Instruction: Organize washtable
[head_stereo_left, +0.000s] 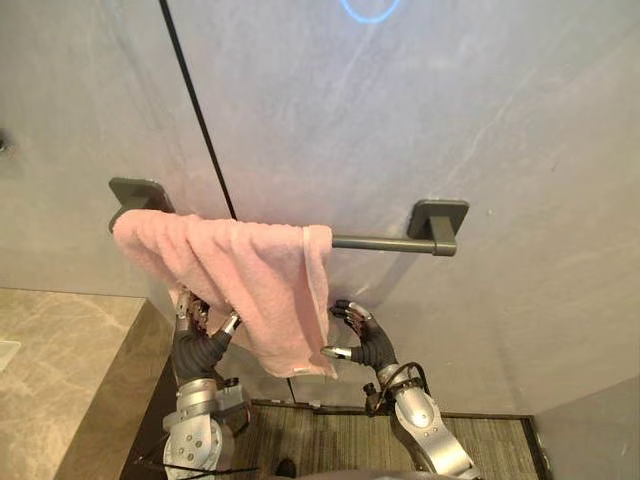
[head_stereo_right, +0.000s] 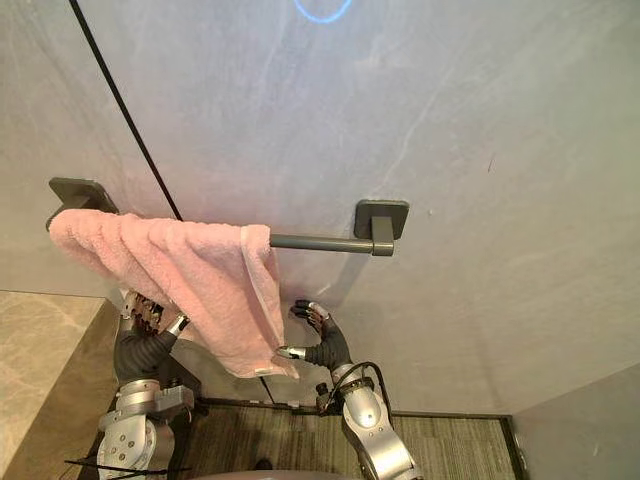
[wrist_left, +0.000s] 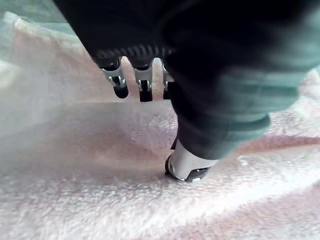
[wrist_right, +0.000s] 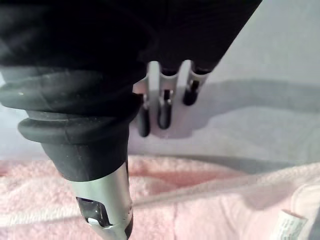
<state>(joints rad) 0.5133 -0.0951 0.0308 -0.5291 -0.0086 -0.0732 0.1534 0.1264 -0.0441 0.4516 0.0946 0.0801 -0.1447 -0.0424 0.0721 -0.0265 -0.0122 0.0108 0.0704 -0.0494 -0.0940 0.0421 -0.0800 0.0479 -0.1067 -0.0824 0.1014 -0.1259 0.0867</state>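
Observation:
A pink towel (head_stereo_left: 250, 280) hangs bunched over the left half of a dark grey towel bar (head_stereo_left: 385, 242) on the grey wall. My left hand (head_stereo_left: 200, 318) is raised under the towel's left part, half behind the cloth. In the left wrist view its fingers (wrist_left: 142, 82) and thumb (wrist_left: 187, 167) rest straight against the towel (wrist_left: 100, 200), with no fold pinched. My right hand (head_stereo_left: 365, 335) is up beside the towel's lower right corner, open. Its thumb (wrist_right: 107, 205) reaches the towel's edge (wrist_right: 210, 210) while its fingers (wrist_right: 162, 100) point at the wall.
The bar's right half is bare up to its bracket (head_stereo_left: 440, 222). A beige stone counter (head_stereo_left: 50, 370) lies at the lower left, below the towel's left end. A dark vertical seam (head_stereo_left: 195, 110) runs down the wall behind the towel. The striped floor (head_stereo_left: 330, 440) shows below.

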